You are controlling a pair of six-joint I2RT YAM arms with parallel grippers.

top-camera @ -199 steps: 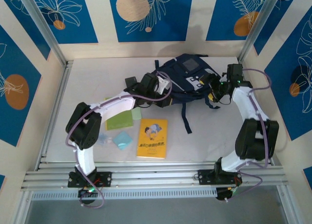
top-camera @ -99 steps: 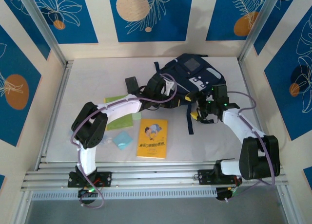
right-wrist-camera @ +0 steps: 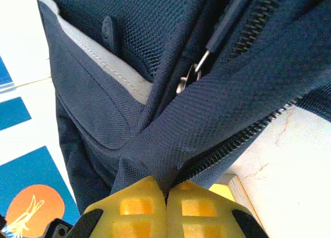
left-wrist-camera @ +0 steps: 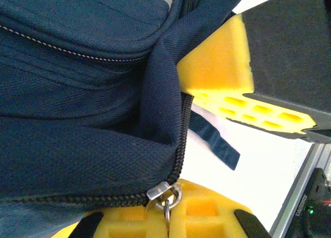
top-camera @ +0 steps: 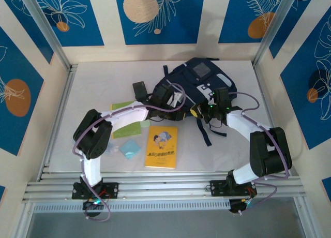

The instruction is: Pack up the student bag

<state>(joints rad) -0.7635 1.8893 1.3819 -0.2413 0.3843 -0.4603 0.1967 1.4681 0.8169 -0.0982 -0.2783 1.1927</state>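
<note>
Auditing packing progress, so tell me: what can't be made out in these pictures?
Bag interior: top view, hidden by its fabric and both arms; wrist views too close.
Green pad: top view, partly under the left arm.
Book title: top view, too small.
Right pincer: right wrist view, cut off by the bottom edge.

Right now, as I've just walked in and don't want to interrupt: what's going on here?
Both arms are on the student bag. The left gripper is shut at the zipper pull on its opening edge; the right gripper is shut on a fold of its fabric beside the zip. A yellow book and a green notebook lie on the table, not yet packed.
</note>
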